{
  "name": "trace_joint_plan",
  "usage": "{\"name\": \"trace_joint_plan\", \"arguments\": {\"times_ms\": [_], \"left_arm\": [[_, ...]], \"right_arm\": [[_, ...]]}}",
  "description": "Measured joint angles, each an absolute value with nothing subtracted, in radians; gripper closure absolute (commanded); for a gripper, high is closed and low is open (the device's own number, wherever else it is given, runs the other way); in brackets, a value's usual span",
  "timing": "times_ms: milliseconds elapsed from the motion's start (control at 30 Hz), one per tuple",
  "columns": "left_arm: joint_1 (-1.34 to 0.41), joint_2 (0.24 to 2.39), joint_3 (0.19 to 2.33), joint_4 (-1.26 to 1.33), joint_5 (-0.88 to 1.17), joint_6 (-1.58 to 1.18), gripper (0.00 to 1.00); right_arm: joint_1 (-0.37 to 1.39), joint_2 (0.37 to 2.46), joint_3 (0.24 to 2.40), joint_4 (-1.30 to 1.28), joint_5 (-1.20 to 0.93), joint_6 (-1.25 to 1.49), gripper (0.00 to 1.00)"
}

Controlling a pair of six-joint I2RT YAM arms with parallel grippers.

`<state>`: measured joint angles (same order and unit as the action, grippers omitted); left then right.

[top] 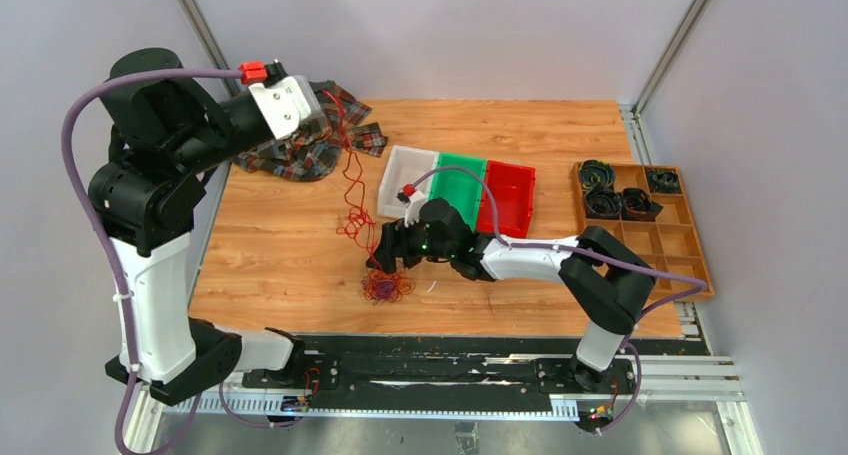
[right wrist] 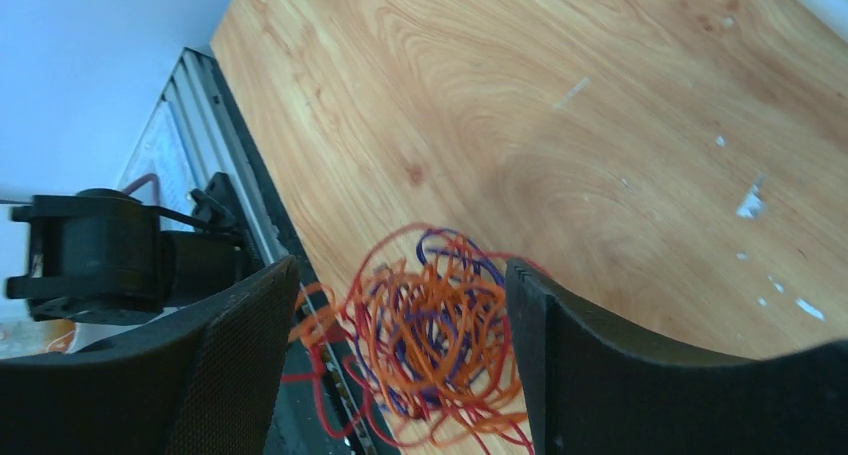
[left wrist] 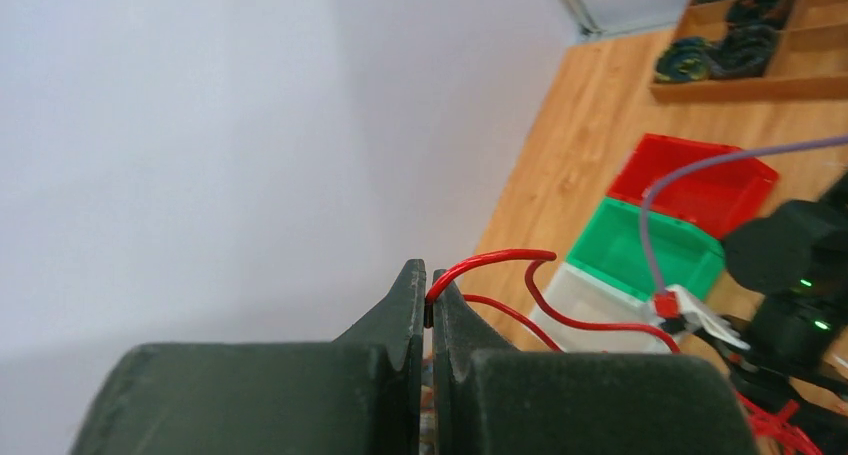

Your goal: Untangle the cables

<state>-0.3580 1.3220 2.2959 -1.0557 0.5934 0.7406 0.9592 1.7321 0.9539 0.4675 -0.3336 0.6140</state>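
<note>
Our left gripper (left wrist: 431,283) pinches a red strand (left wrist: 500,256), upper left in the top view. Our right gripper (right wrist: 400,275) is spread over the cables (top: 388,287) at centre. They seem light, limp and snag-prone, so we would take one outer loop.

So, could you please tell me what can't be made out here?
Top view: right pincer fingertips, lost against its dark wrist; wooden tray contents, too small.
Left wrist view: red cable end, hidden inside the shut left pincer.
Right wrist view: tangle bottom, cut off by the edge.

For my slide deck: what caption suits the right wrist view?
The open right claw frames the tangled cables hanging above the wooden table.
</note>
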Motion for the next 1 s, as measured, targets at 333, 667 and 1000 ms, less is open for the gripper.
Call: {"name": "trace_joint_plan", "arguments": {"times_ms": [333, 667, 1000], "left_arm": [[-0.358, 1.291, 2.231, -0.793, 0.415, 0.655, 1.0], [-0.358, 1.231, 2.11, -0.771, 0.406, 0.645, 1.0], [-0.358, 1.229, 2.098, -0.767, 0.406, 0.645, 1.0]], "right_arm": [[0.929, 1.636, 0.893, 0.39, -0.271, 0.591, 0.18], [0.879, 1.406, 1.025, 0.317, -0.247, 0.482, 0.17], [0.888, 1.561, 1.113, 0.321, -0.283, 0.469, 0.17]]}}
